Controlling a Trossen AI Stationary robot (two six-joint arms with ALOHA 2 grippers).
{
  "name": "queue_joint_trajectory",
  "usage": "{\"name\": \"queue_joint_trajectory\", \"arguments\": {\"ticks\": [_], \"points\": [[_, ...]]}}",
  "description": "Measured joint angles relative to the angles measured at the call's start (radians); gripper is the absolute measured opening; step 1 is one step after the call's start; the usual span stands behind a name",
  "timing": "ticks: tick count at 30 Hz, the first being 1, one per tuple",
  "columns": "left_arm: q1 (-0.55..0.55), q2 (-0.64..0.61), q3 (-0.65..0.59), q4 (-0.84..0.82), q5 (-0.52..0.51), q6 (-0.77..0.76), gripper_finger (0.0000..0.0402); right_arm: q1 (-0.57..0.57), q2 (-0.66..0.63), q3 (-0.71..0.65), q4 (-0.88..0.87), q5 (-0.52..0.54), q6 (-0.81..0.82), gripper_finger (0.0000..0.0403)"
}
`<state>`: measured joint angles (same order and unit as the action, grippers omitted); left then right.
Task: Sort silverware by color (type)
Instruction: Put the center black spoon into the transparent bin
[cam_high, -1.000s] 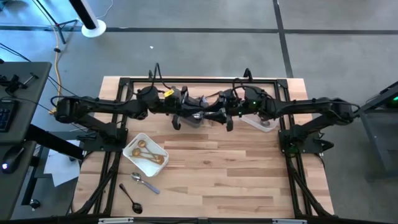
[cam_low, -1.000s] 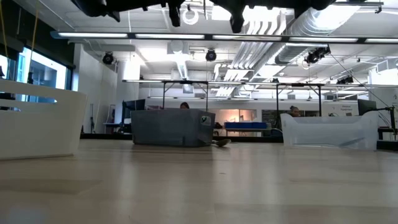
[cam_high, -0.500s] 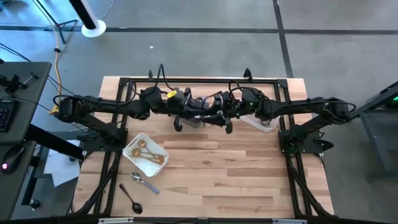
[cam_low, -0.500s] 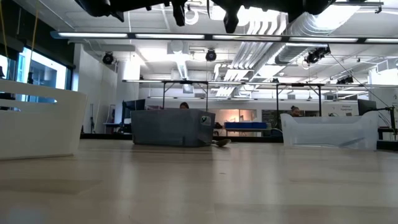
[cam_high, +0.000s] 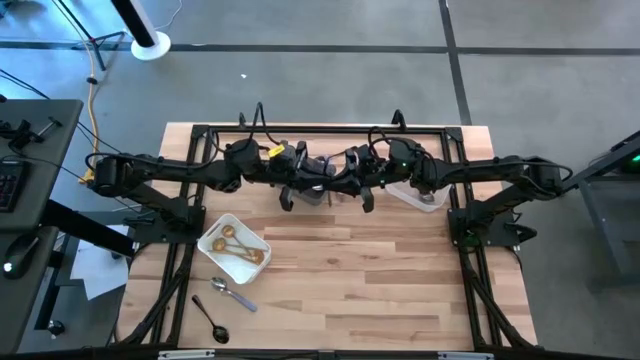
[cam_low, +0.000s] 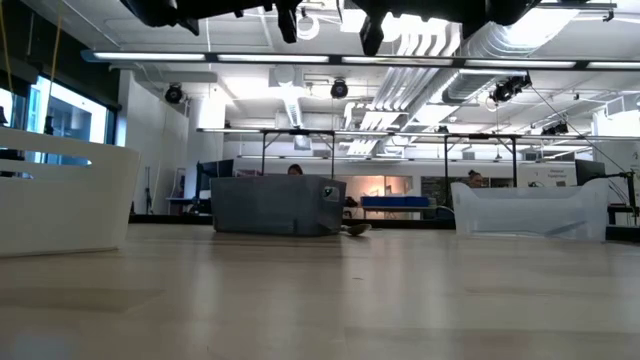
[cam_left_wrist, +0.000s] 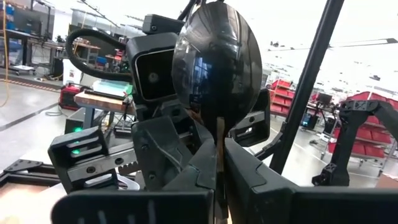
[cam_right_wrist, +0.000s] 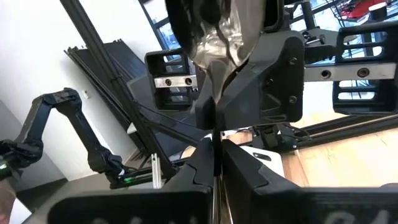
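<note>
Both arms are up off the table, meeting over the back-middle, w/ one spoon pinched from both ends afaict. It's a slim glossy black spoon (cam_left_wrist: 216, 68), oval bowl w/ mirror finish showing room reflections, thin stem running straight down into the left gripper (cam_left_wrist: 219, 163), whose fingers are clamped tight on the stem w/ no gap. In the right wrist view the same bowl (cam_right_wrist: 219, 28) looks silvery-dark, sitting right above the right gripper (cam_right_wrist: 216, 155), also closed all the way on the stem.

In the high view, the left gripper (cam_high: 300, 178) and right gripper (cam_high: 352, 178) are nose to nose above the grey rectangular bin (cam_high: 314, 194).

Other silverware: at least three gold spoons (cam_high: 232, 243) in the white tray (cam_high: 258, 244), plus a silver spoon (cam_high: 232, 291) and a black spoon (cam_high: 212, 320) on the wooden table (cam_high: 360, 270), well apart from the fingers.
</note>
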<state>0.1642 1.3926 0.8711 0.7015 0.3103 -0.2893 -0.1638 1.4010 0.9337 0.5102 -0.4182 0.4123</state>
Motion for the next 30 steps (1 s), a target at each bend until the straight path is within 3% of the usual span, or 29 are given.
{"name": "queue_joint_trajectory", "arguments": {"ticks": [11,20,26,30], "points": [[0.0,0.0,0.0,-0.016,-0.007,0.006,0.0063,-0.006,0.0,0.0,0.003,-0.015,-0.016,0.0002],[0.048,-0.081,0.0,-0.18,0.013,-0.013,0.0126,-0.059,-0.032,0.0,-0.014,-0.062,-0.035,0.0001],[0.104,-0.225,0.0,-0.394,0.04,0.013,0.0132,-0.111,-0.119,0.0,-0.186,-0.081,-0.102,0.0001],[0.114,-0.318,-0.045,-0.403,0.015,0.048,0.0129,-0.13,-0.194,0.0,-0.344,-0.045,-0.155,0.0001]]}}
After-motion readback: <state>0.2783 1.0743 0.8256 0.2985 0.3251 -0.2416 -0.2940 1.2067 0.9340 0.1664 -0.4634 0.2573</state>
